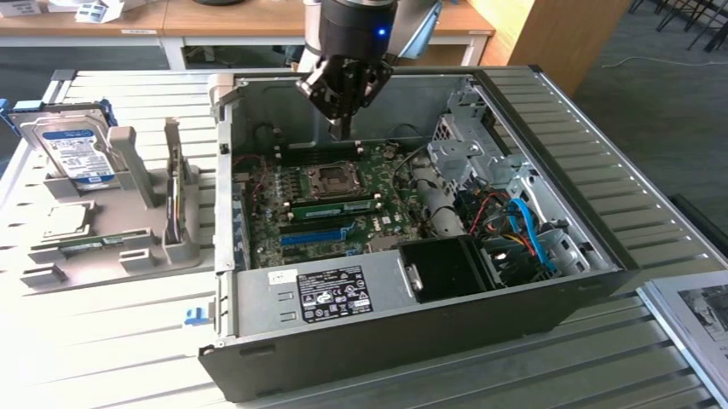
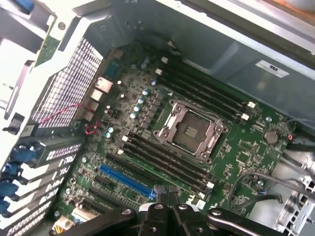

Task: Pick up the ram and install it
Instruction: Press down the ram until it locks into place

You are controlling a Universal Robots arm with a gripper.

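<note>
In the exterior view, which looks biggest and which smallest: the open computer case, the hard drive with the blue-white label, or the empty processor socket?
Largest to smallest, as they look in the exterior view:
1. The open dark grey metal computer case.
2. The boxy silver hard drive with a blue-white label, standing in the grey holder.
3. The square metal-framed processor socket on the green motherboard.

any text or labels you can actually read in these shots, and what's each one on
None of the printing reads as words.
Hard drive in the grey holder: blue-white label, print too small.
Power supply in the computer case: black label with white lines, too small.
White sticker on the case's inner wall: dark marks, blurred.
Motherboard: white markings, unreadable.
Printed sheet at the exterior view's right: blurred.
</note>
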